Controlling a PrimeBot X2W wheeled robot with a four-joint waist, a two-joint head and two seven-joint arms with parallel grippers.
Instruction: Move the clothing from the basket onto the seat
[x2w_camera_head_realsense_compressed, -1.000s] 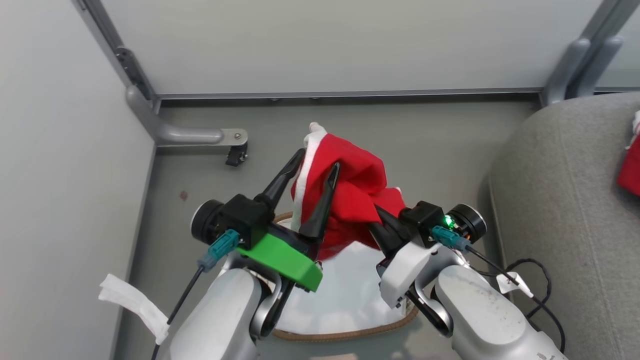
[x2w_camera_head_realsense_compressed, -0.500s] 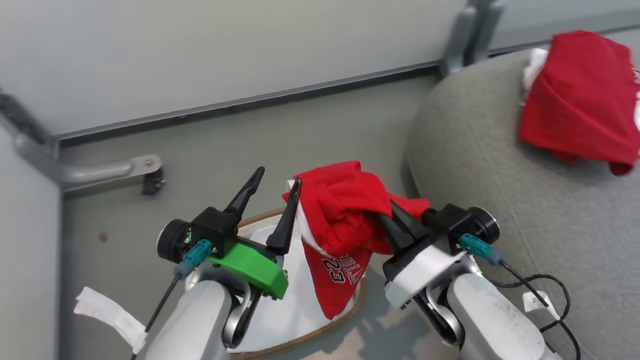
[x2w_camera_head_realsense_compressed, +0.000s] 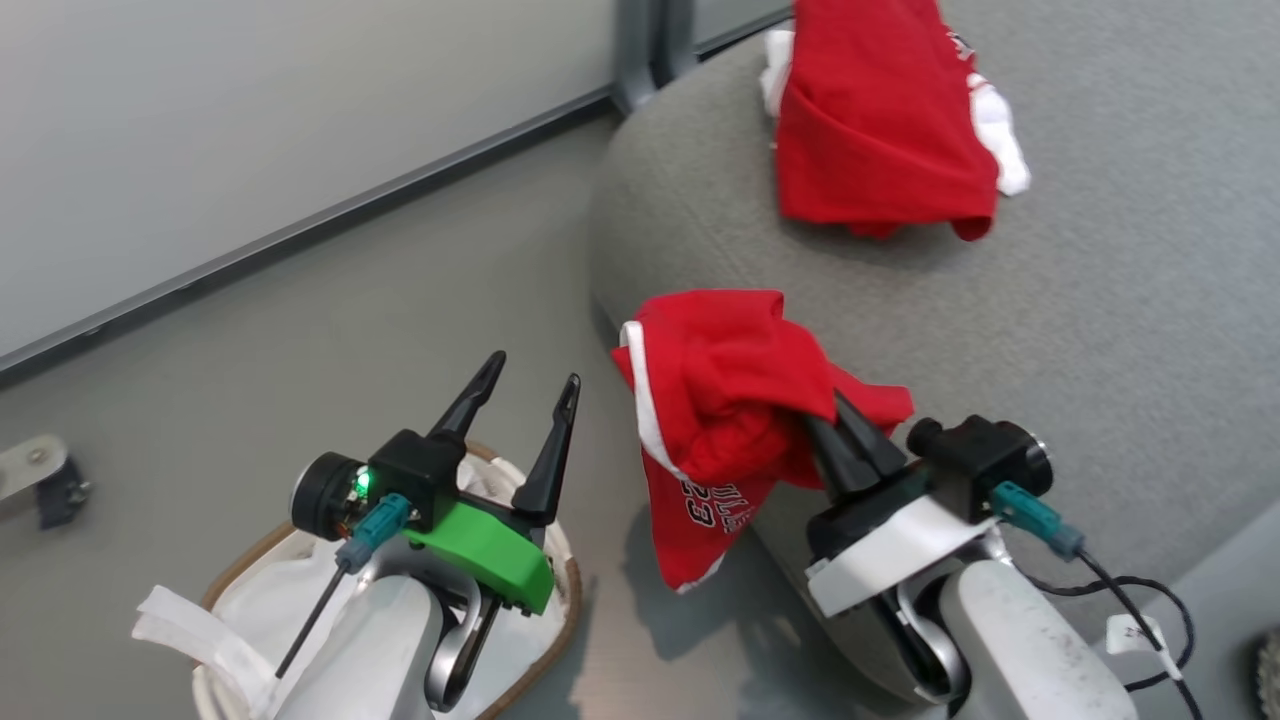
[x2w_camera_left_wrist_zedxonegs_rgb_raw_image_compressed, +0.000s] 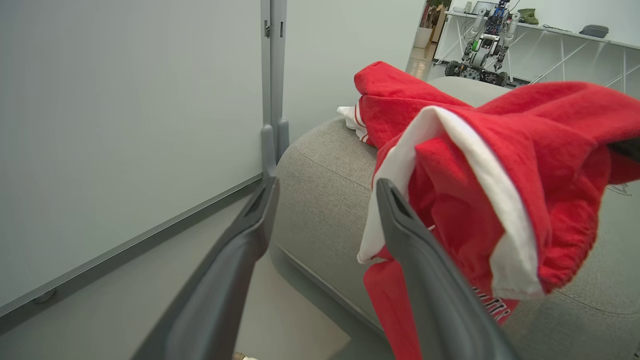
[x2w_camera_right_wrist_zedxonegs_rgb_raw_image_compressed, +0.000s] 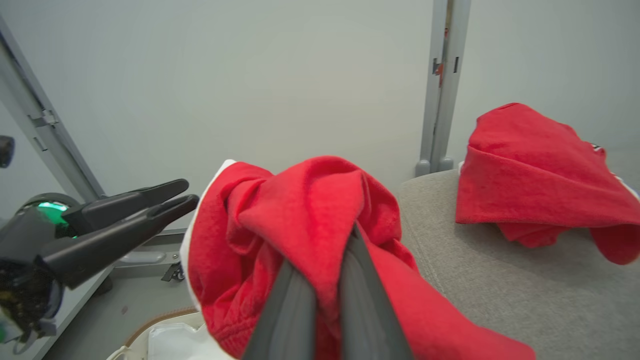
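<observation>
Looking down from the head camera, I have the small oval white plastic basket with its brown woven rim (x2w_camera_head_realsense_compressed: 571, 590) nearest me at the lower left, sitting on the grey floor (x2w_camera_head_realsense_compressed: 350, 330). Inside it I can make out the crumpled white liner sheet (x2w_camera_head_realsense_compressed: 280, 600). My pale left forearm (x2w_camera_head_realsense_compressed: 370, 650) covers much of the interior, so I cannot tell what else lies in it. My left gripper (x2w_camera_head_realsense_compressed: 535, 367) hovers above the basket's far rim with its two long dark fingers spread wide apart.

To the right, my right gripper (x2w_camera_head_realsense_compressed: 832, 405) is clamped on a bright red garment with white trim (x2w_camera_head_realsense_compressed: 730, 390). In the right wrist view its two fingers are pressed together with a fold of the cloth pinched between them. The garment is bunched over the fingertips and hangs in the air, clear of the basket. Its lower end, with white lettering and the number 23, dangles over the floor just beside the rounded front edge of the large grey fabric sofa (x2w_camera_head_realsense_compressed: 1100, 300). The upper part of the bundle is over the sofa's edge; whether it touches the cushion I cannot tell.

Farther back, a second red garment with white trim (x2w_camera_head_realsense_compressed: 880, 130) lies crumpled on the sofa seat, well apart from the held one. Beyond the floor stands a pale grey wall panel (x2w_camera_head_realsense_compressed: 250, 120).
</observation>
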